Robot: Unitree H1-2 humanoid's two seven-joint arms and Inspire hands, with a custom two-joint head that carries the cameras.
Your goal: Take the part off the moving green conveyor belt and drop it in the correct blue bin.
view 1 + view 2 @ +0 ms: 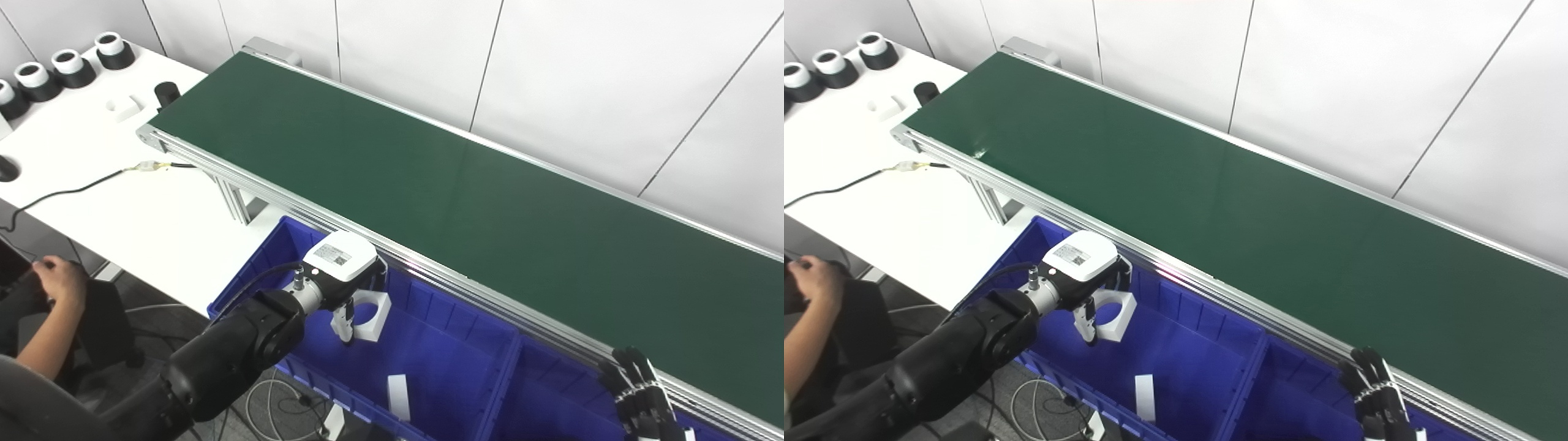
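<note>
The green conveyor belt [429,184] runs diagonally from upper left to lower right and carries no part. My left hand [343,269] hangs over the left blue bin [453,367] and is shut on a white block with a round hole [372,315], held just above the bin floor. The block also shows in the right eye view [1118,315]. A small white piece [398,397] lies in the same bin. My right hand [640,392] is at the bottom right by the belt's near rail, fingers apart and empty, above a second blue bin [551,404].
A white table [153,214] stands left of the belt with several black-and-white cylinders [67,67], a white block [125,107], a black cylinder [166,92] and a cable [73,190]. A person's hand [58,278] is at the far left edge.
</note>
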